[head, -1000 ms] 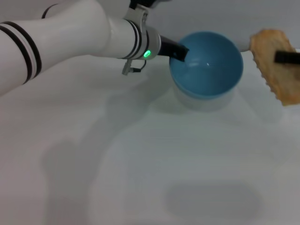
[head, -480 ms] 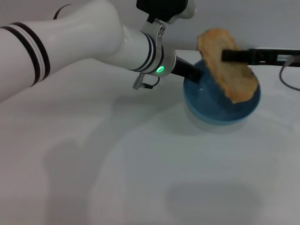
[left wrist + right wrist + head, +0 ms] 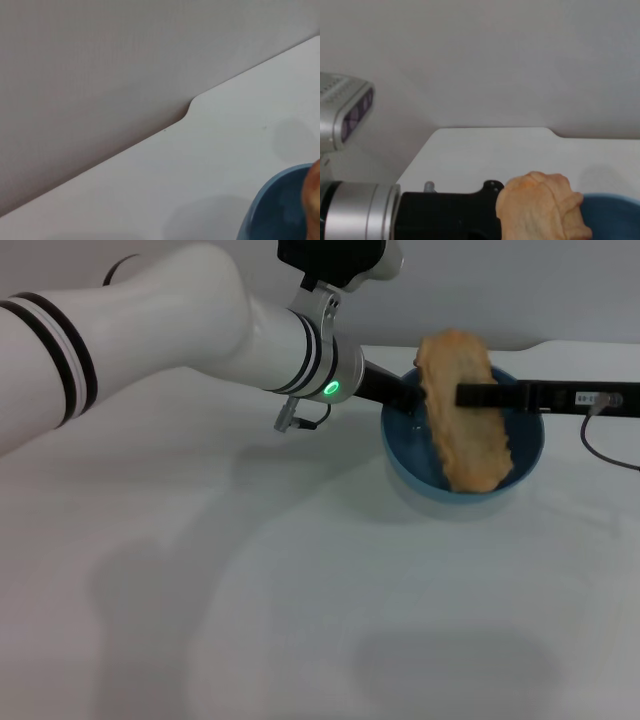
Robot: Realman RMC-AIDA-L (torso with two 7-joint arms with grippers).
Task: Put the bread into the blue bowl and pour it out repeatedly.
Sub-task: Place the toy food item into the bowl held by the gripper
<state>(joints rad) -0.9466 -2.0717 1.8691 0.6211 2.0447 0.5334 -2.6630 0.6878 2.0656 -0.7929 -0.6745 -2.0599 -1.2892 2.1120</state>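
Head camera looks down from above, taking in the whole white table (image 3: 300,620). Both wrist cameras sit low and close, facing the grey wall (image 3: 100,60), sharing the blue bowl (image 3: 400,455) and bread (image 3: 462,430).

– where's the bread (image 3: 461,424) at?
– golden-tan ridged slice, tilted on edge, lower end down inside the blue bowl (image 3: 520,468), top poking above the rim
– bowl?
– light blue, glossy, upright on the surface (image 3: 300,590)
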